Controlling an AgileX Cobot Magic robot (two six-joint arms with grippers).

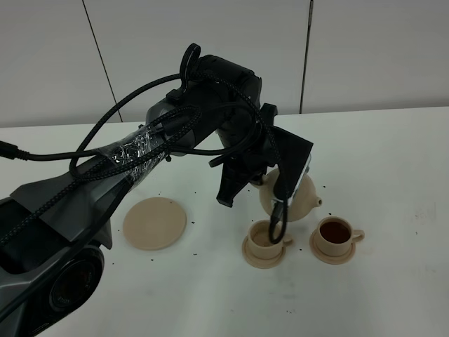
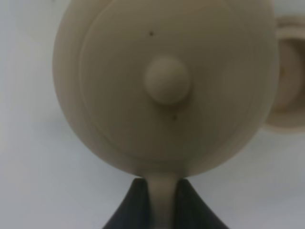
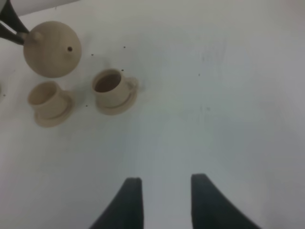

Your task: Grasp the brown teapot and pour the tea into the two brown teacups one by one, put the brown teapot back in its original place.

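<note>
Teapot (image 1: 300,200) behind teacups (image 1: 265,242) | left fingers (image 2: 131,207) pinching its handle (image 2: 164,200) | right fingers (image 3: 127,205) spread, empty | tea (image 1: 335,230) in one teacup

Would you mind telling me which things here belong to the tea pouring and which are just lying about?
Job: teapot, held by the left gripper; empty cup; filled cup; large saucer.
Lying about: dark specks on the table; right gripper, open, idle.
</note>
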